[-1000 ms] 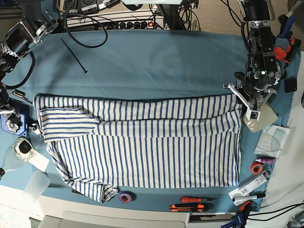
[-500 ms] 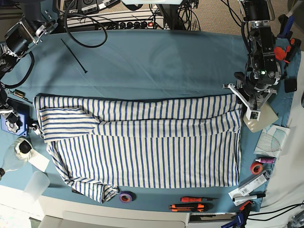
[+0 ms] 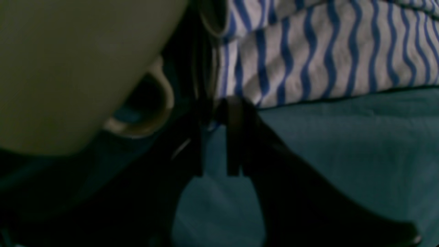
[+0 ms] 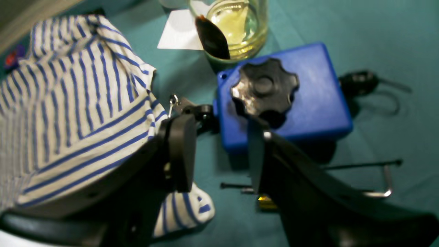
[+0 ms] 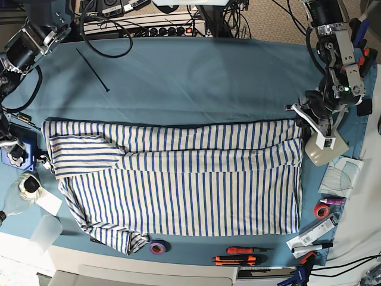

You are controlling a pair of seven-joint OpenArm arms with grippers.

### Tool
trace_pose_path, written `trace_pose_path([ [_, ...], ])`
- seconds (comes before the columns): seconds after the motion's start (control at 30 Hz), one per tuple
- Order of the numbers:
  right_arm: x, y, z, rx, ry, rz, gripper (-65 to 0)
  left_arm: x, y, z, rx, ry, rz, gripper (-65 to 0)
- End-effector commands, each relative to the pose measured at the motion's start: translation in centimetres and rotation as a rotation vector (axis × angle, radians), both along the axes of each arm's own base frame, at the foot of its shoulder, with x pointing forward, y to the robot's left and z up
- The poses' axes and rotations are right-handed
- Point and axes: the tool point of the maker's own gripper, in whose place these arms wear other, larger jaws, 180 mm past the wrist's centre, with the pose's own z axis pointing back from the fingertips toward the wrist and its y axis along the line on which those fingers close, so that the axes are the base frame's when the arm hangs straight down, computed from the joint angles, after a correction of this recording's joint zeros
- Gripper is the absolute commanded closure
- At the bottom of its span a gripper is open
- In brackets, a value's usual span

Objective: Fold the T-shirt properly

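The T-shirt [image 5: 178, 179] is lying just where it was a second ago, spread on the teal tablecloth [image 5: 190, 77] with its long axis running across the table; the sleeve end is pointing toward the base view's left and the hem end toward its right. What I am seeing change is my left gripper [image 5: 309, 116]: it is sitting a little higher and further right at the shirt's upper right corner than before. In the left wrist view its jaws [image 3: 219, 137] are nearly together at the striped edge, but I cannot tell whether cloth is pinched between them. My right gripper [image 4: 219, 154] is hanging with its jaws parted and nothing between them, beside the shirt's left end, over one blue box [image 4: 295, 99] carrying one black knob [image 4: 264, 87]. I am counting one jar [image 4: 236, 24] on the near side of the box and one tape roll [image 5: 157, 246] [image 5: 322, 210] along the near edge.
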Motion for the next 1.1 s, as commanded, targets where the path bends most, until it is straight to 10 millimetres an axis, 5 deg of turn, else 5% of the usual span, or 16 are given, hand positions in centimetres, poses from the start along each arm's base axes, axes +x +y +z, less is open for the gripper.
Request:
trace_pose_path([
  [0.0,0.7,0.1,0.6,-0.035,0.002,0.013,-26.0,0.7,0.7,0.7,0.023,-0.027,0.01,-10.8],
  [0.27,2.1,1.6,0.1,-0.057,0.014,0.039,-26.0,1.0,1.4,0.4,0.04,-0.014,0.021,-10.8],
  [1.07,1.8,1.1,0.1,-0.079,0.034,0.032,-26.0,1.2,1.6,0.0,0.02,0.045,0.01,-10.8],
])
